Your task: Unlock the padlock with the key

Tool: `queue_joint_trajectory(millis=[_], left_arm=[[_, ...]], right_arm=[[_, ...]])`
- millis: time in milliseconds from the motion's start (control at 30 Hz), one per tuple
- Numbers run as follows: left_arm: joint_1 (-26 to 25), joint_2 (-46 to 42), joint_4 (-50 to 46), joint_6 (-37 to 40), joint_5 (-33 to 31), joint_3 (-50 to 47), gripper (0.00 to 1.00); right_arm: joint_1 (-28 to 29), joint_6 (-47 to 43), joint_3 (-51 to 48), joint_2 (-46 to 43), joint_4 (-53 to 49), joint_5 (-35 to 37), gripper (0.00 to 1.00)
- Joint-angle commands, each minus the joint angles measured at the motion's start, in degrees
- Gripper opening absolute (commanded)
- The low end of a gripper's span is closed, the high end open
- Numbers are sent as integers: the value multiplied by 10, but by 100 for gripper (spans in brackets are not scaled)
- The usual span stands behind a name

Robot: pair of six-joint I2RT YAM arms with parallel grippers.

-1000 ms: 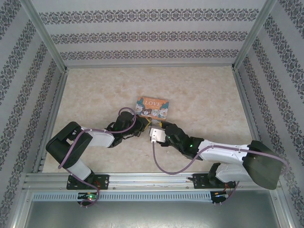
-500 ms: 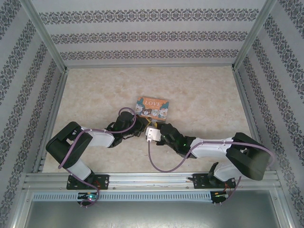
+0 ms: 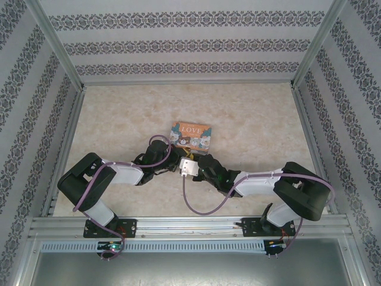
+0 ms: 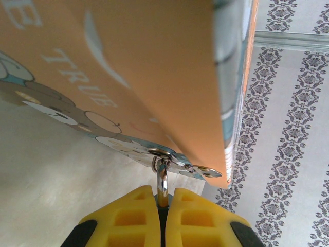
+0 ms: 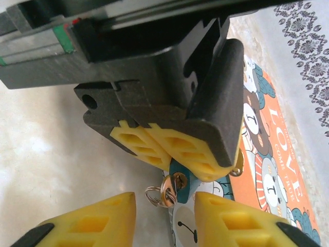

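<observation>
Left gripper (image 4: 163,199): clamped on padlock (image 5: 181,176) shackle, looped through hasp of tin (image 5: 277,154) marked "LOVE COME TRUE". Key (image 5: 167,191) with ring at padlock's 7 o'clock. Right gripper (image 5: 165,206): fingers apart, flanking key from 6 o'clock. Tin flat on table (image 5: 46,154).

The left arm (image 3: 122,173) and right arm (image 3: 259,182) have black joints, white shells, purple cables (image 3: 183,192) and yellow gridded fingers (image 4: 134,218).
</observation>
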Motion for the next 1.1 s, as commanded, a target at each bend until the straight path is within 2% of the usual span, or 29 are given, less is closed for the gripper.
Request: queue_joint_trajectory(millis=[0,133,567,833,1000,1067], left_arm=[[-8,-13,10,-6,-5,14,0],[-9,-13,9,-6,-4,14,0],[-8,-15,8,-6,-2,13,0],[-8,-20,4,-4,-4,12,0],[-8,-22,4,-4,-5,10,0],[-8,-24,4,-4,-6,9,0]], right_arm=[[-6,15,16,9,18,-5,30],[-6,19,17,13,21,-3,24],[-7,22,20,21,30,6,17],[-7,24,20,32,42,17,9],[-8,24,20,37,49,20,0],[-8,24,22,38,52,22,0]])
